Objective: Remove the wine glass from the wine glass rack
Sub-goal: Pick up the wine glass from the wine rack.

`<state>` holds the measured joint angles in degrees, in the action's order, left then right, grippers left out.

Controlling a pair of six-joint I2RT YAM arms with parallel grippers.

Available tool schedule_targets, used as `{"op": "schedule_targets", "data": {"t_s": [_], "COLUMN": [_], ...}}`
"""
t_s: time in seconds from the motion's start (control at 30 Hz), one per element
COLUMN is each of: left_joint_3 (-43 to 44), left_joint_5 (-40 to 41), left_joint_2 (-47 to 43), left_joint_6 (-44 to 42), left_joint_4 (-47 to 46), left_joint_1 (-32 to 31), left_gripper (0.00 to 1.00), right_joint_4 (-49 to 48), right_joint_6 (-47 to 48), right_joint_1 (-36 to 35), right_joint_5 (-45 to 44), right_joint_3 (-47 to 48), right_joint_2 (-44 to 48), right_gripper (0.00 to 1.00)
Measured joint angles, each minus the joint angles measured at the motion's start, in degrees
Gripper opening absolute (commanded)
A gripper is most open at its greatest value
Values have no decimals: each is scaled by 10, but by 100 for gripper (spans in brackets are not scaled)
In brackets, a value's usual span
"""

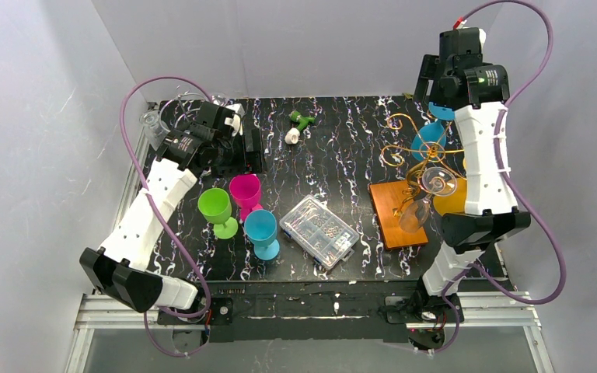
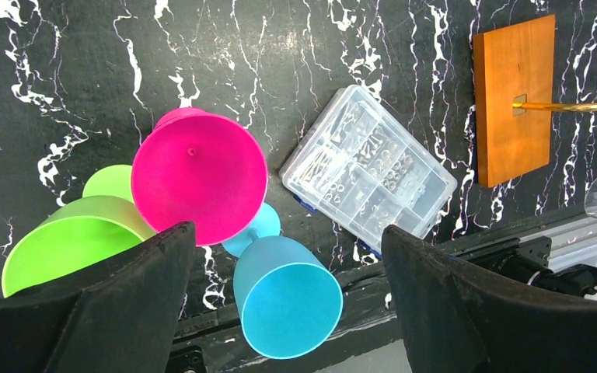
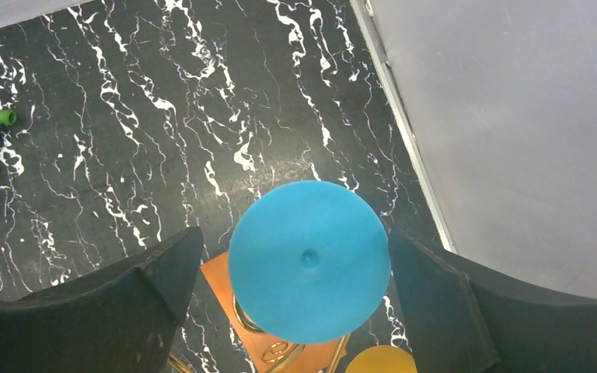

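We see a black table veined with white, closed in by plain grey walls. From overhead, the wine glass rack stands at the right, its golden wire rising from a wooden base. A blue wine glass and a clear glass hang in it.

The right wrist view gives us the blue glass's round foot, between the fingers of the spread right claw; we cannot tell whether they touch.

The left wrist view shows the left claw, spread and empty, above a pink goblet, a green goblet and a clear compartment box.
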<state>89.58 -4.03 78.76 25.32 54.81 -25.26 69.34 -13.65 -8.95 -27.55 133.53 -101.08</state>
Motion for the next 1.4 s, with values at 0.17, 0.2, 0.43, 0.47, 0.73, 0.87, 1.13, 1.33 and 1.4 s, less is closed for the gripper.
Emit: {"op": "schedule_targets", "data": {"t_s": [0.17,0.2,0.43,0.47,0.73,0.87,1.13,1.33,1.4], "left_joint_3": [-1,-1,-1,-1,-2,-4,-7,-10,-10], "left_joint_5": [-6,-8,-14,-14,-23,-27,-36,-41,-41], "left_joint_2": [0,0,0,0,-3,-3,-4,-4,-4], "left_joint_6": [1,2,3,3,7,9,11,13,13], "left_joint_4": [-6,-7,-12,-13,-21,-23,-26,-34,-35], "left_joint_1": [0,0,0,0,0,0,0,0,0], "left_gripper": [88,88,88,88,88,88,88,87,87], "right_joint_4": [12,13,23,26,32,31,33,26,25], "right_joint_6": [0,0,-5,-7,-16,-19,-25,-27,-27], "right_joint_1": [0,0,0,0,1,3,10,13,15], "right_joint_5": [-1,-1,-7,-8,-2,5,6,12,15], "right_joint_3": [-3,-3,-3,-3,-14,-17,-29,-56,-57], "right_joint_2": [7,7,9,10,21,24,31,39,39], "right_gripper": [98,98,98,98,98,94,98,95,93]}}
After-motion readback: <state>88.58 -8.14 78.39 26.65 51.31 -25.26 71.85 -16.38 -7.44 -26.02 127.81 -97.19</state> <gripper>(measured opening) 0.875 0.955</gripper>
